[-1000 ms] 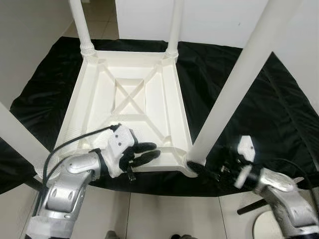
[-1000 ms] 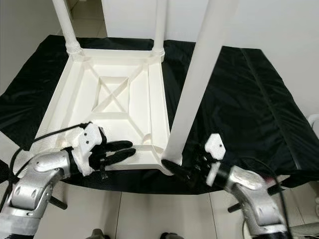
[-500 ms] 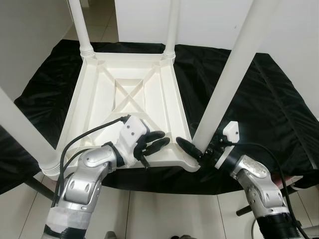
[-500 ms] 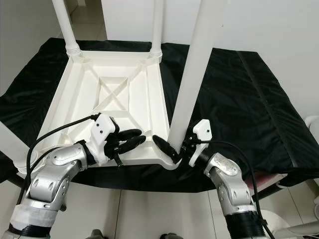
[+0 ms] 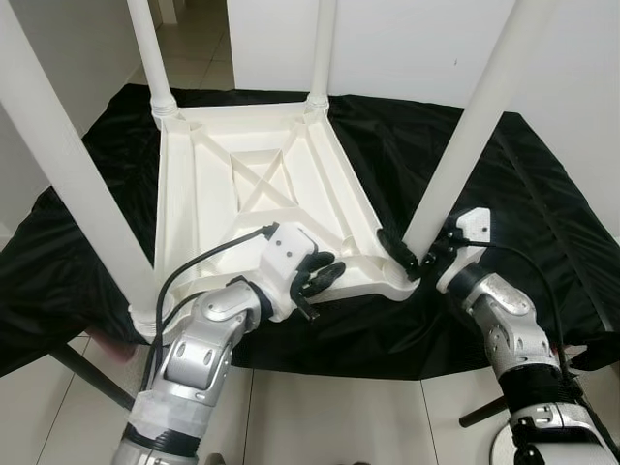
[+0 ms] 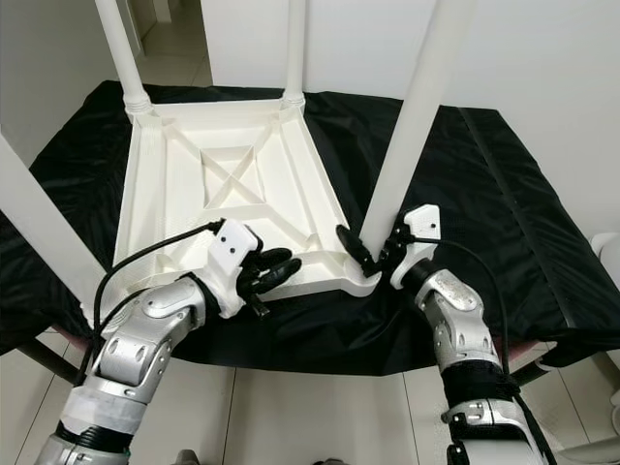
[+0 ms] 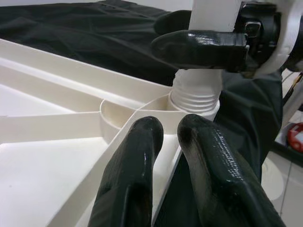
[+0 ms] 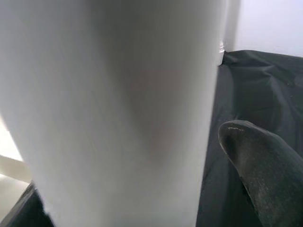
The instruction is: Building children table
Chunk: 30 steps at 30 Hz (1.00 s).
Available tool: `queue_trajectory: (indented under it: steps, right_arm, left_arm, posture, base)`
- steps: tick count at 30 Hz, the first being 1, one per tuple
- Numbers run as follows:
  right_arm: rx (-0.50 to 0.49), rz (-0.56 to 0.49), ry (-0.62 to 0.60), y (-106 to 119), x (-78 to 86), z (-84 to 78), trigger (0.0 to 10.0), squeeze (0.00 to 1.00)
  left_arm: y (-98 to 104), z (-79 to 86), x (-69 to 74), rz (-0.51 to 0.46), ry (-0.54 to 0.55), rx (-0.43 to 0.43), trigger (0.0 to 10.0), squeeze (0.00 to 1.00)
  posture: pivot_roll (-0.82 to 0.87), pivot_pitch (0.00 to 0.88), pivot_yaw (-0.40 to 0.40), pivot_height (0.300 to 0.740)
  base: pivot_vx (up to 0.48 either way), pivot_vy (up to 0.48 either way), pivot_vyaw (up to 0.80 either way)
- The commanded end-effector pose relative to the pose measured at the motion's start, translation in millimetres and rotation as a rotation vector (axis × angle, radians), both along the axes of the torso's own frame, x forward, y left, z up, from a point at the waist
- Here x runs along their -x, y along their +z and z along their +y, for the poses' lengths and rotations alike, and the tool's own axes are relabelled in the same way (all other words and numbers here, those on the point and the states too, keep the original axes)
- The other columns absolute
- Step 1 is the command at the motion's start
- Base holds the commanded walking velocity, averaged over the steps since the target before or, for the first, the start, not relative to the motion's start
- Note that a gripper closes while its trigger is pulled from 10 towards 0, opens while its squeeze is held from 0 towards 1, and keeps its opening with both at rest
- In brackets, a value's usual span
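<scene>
A white plastic table [image 5: 176,213] lies upside down on a black cloth, its legs pointing up. My left gripper [image 5: 325,274] is slightly open just above the near rim close to the near right corner; in the left wrist view its fingertips [image 7: 147,130] are apart over the rim just before the threaded socket [image 7: 195,97]. My right gripper [image 5: 407,254] is open around the base of the near right leg [image 5: 465,145], one finger in front of it and one behind. The right wrist view shows that leg [image 8: 118,118] very close, with one black finger [image 8: 258,165] beside it.
The black cloth [image 5: 542,194] covers a low platform whose near edge drops to tiled floor [image 5: 339,417]. Two far legs [image 5: 145,48] and the near left leg [image 5: 77,165] stand up around the work area. A white wall rises behind.
My right gripper moved across and slightly up, staying open at the near right leg's base. The table has swung, its near right corner going right and away. My left gripper followed along the rim.
</scene>
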State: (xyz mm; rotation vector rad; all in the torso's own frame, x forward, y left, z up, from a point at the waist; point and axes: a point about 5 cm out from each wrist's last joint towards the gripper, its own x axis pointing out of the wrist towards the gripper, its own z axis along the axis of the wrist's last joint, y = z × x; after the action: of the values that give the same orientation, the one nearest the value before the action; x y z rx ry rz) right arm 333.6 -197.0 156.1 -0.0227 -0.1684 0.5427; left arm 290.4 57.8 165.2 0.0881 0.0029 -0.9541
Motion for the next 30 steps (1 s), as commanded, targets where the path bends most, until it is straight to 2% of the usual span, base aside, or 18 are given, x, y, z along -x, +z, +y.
queue_trajectory:
  steps: [1, 5, 8, 14, 17, 23, 24, 26, 27, 28, 29, 30]
  right_arm:
    - [-0.006, -0.018, -0.025, 1.6, -1.6, 0.6, 10.0, 0.0]
    - [-0.004, -0.023, -0.042, 0.6, -1.6, -0.3, 10.0, 0.0]
    - [0.019, -0.034, -0.055, -0.4, 8.0, 2.1, 10.0, 0.0]
    - [0.075, -0.029, -0.001, -4.4, 15.8, 6.8, 10.0, 0.0]
    - [0.093, -0.007, 0.032, -8.1, 18.3, 7.8, 10.0, 0.0]
    - [0.101, 0.001, 0.025, -7.8, 20.3, 6.1, 10.0, 0.0]
    - [0.102, 0.006, 0.023, -7.8, 20.7, 5.7, 9.2, 0.0]
    - [0.103, 0.008, 0.02, -7.9, 21.0, 5.2, 9.2, 0.0]
    - [0.099, 0.013, 0.015, -7.9, 21.1, 4.2, 8.5, 0.0]
    - [0.095, 0.021, 0.012, -8.2, 21.5, 3.1, 4.5, 0.0]
    - [0.091, 0.026, 0.011, -8.2, 21.6, 2.3, 4.5, 0.0]
    - [0.088, 0.035, 0.007, -9.0, 22.2, 1.1, 1.1, 0.0]
  left_arm:
    - [-1.9, 2.1, -6.8, 0.041, 0.107, 0.016, 10.0, 0.0]
    - [-0.2, 2.9, -8.1, 0.027, 0.125, 0.019, 10.0, 0.0]
    - [4.7, 5.4, -9.2, 0.008, 0.165, 0.03, 10.0, 0.0]
    - [3.9, 0.3, -5.3, -0.03, 0.144, -0.024, 10.0, 0.0]
    - [6.0, -0.9, -5.4, -0.039, 0.139, -0.026, 10.0, 0.0]
    - [10.9, -0.9, -8.8, -0.06, 0.148, -0.026, 10.0, 0.0]
    - [11.8, -1.1, -9.5, -0.063, 0.146, -0.025, 10.0, 0.0]
    - [12.1, -1.3, -9.9, -0.064, 0.145, -0.025, 10.0, 0.0]
    - [12.6, -1.4, -10.5, -0.065, 0.148, -0.024, 10.0, 0.0]
    - [13.3, -1.8, -11.0, -0.067, 0.149, -0.023, 10.0, 0.0]
    - [13.9, -2.2, -11.3, -0.07, 0.15, -0.023, 10.0, 0.0]
    - [14.3, -3.0, -11.3, -0.077, 0.148, -0.03, 10.0, 0.0]
  posture:
    - [0.02, 0.003, -0.038, 0.74]
    - [0.02, 0.0, -0.039, 0.74]
    - [0.02, 0.01, -0.031, 0.74]
    - [0.02, 0.026, -0.026, 0.74]
    - [0.02, 0.037, -0.024, 0.74]
    - [0.02, 0.049, -0.025, 0.74]
    - [0.02, 0.05, -0.023, 0.74]
    - [0.02, 0.05, -0.023, 0.74]
    - [0.01, 0.052, -0.021, 0.74]
    - [0.01, 0.057, -0.019, 0.74]
    - [0.01, 0.058, -0.019, 0.74]
    - [0.01, 0.063, -0.019, 0.74]
  base:
    - [0.0, 0.0, 0.0]
    - [0.0, 0.0, 0.0]
    - [0.0, 0.0, 0.0]
    - [0.0, 0.0, 0.0]
    - [0.0, 0.0, 0.0]
    - [0.0, 0.0, 0.0]
    - [0.0, 0.0, 0.0]
    - [0.0, 0.0, 0.0]
    - [0.0, 0.0, 0.0]
    - [0.0, 0.0, 0.0]
    - [0.0, 0.0, 0.0]
    - [0.0, 0.0, 0.0]
